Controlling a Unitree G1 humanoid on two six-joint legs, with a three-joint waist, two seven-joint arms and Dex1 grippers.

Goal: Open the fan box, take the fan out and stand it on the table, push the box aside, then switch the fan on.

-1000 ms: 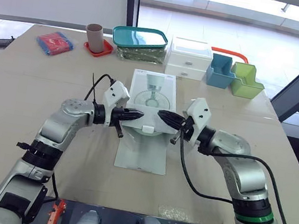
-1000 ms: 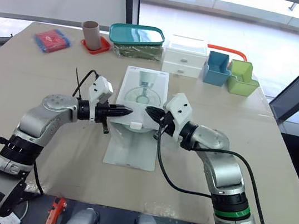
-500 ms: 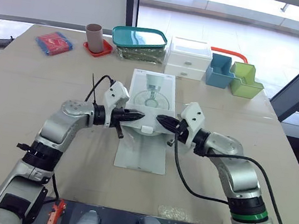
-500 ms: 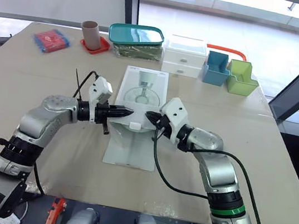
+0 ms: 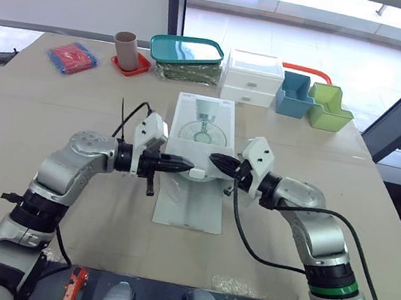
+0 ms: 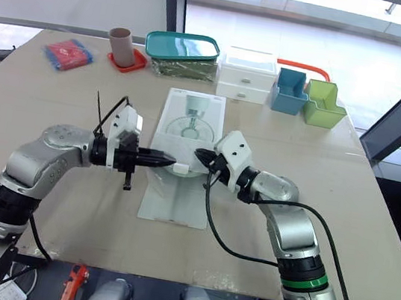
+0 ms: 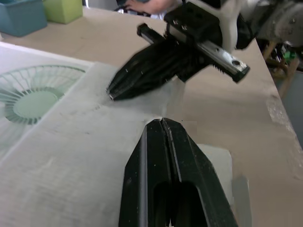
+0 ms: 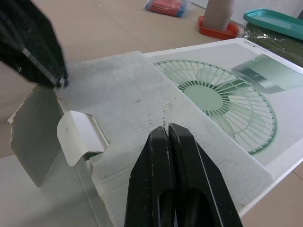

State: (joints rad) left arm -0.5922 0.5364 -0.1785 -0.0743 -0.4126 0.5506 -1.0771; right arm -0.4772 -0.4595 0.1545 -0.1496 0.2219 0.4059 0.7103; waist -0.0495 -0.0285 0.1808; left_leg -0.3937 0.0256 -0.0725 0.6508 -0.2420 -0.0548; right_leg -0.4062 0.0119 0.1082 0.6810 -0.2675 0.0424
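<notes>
The white fan box, printed with a green fan, lies flat at the middle of the table. Its long front flap is folded out onto the table towards me, and a small white tab sticks up at the box's near end. My left gripper is shut, its tip touching the tab from the left. My right gripper is also shut, its tip resting over the box's near end from the right. The two tips nearly meet. In the right wrist view the shut fingers point over the inner flap.
Along the table's far side stand a red packet, a brown cup on a red coaster, a teal-lidded container, a white drawer unit, a blue bin and a green bin.
My left arm has swung outward and its gripper tip has slid right and a little nearer, onto the tab. The right gripper moved left over the box's near end, then held still.
</notes>
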